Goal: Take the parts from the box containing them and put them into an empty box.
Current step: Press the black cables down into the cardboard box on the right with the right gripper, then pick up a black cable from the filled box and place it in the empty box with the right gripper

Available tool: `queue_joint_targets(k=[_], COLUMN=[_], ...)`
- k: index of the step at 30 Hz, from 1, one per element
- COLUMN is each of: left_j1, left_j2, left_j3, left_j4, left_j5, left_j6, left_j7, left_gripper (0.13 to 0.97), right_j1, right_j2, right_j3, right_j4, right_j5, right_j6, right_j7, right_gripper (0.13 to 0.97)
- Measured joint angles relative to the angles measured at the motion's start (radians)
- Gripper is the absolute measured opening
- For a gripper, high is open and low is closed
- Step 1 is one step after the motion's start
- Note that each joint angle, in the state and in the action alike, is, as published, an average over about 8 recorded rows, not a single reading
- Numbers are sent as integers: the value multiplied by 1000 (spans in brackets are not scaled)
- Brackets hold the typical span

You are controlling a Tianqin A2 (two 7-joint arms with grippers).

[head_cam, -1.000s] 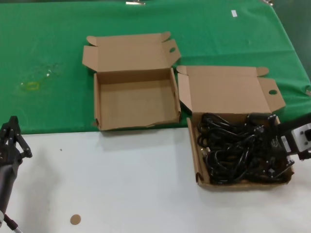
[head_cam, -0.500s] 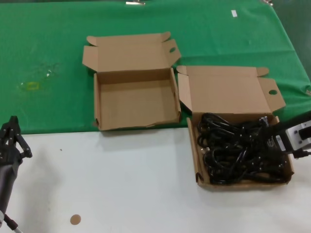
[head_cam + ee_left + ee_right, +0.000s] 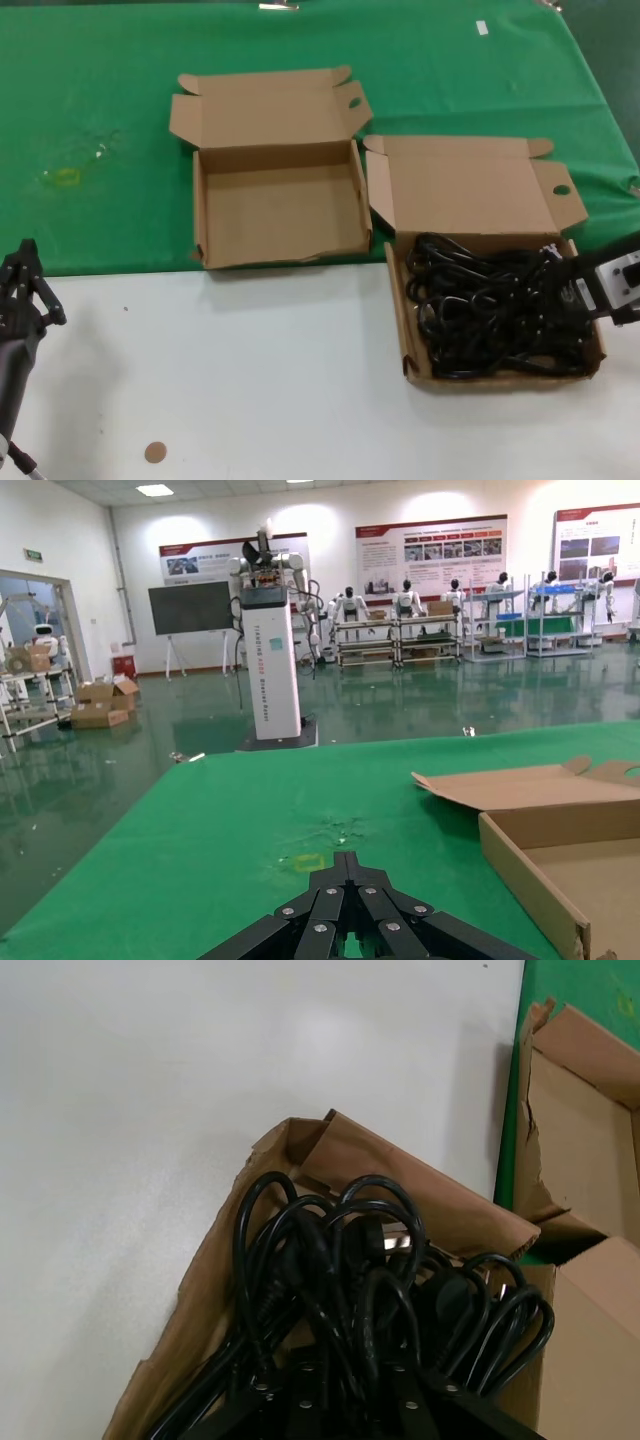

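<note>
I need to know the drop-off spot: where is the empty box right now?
In the head view the empty box sits open on the green cloth, left of and slightly behind the box containing them, its front edge meeting the white table.

no text is legible; wall posters (image 3: 430, 555) are too small.
</note>
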Motion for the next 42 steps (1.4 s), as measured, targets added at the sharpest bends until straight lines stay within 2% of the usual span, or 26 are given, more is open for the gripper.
queue_joint_targets(k=[2, 6, 14, 22, 31, 42], left_j1=[0, 0, 0, 0, 0, 0], left_j2=[0, 0, 0, 0, 0, 0], left_j3=[0, 0, 0, 0, 0, 0], left_j4=[0, 0, 0, 0, 0, 0], left_j5=[0, 0, 0, 0, 0, 0], left_j6=[0, 0, 0, 0, 0, 0], left_j7=[0, 0, 0, 0, 0, 0], left_gripper=[144, 144, 144, 144, 144, 144], right_j1=[0, -1, 7, 71, 215, 327], right_j2=[6, 21, 56, 57, -25, -194], right_j3=[2, 7, 23, 37, 23, -47], right_j4=[7, 31, 96, 137, 102, 29], right_j5=[-3, -7, -10, -15, -43, -105], right_j6=[-4, -16, -46, -76, -89, -57], right_j7=[12, 49, 141, 235, 298, 327], right_gripper=[249, 249, 184, 181, 180, 179])
